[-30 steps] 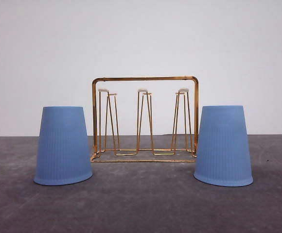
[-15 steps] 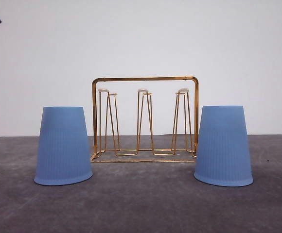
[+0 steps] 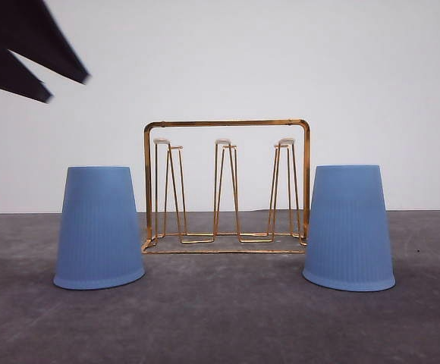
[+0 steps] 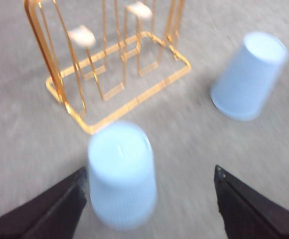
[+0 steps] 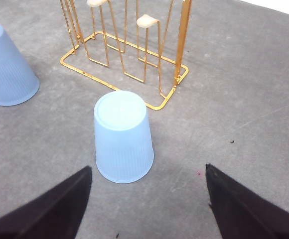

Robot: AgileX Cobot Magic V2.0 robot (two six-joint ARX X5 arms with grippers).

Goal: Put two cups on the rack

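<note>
Since half a sec ago the left gripper is seen swung further into the front view's upper left, jaws wide, nothing held. L cup and R cup are set mouth-down on the desk, flanking the rack, prob. one per arm; right gripper is spread wide, empty, above the R cup.

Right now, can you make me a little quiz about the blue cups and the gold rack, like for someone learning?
1. True or false: both cups are standing upside down on the table.
2. Where is the rack compared with the two cups? A) between them and a bit farther back B) stacked on top of one C) lying flat in front of them
3. Fill in: the number of cups hanging on the rack is ____.

Key
1. True. The left cup and the right cup both rest wide end down on the table.
2. A. The rack stands upright between them.
3. Zero. The left gripper has its jaws open, with nothing gripped between them.
</note>
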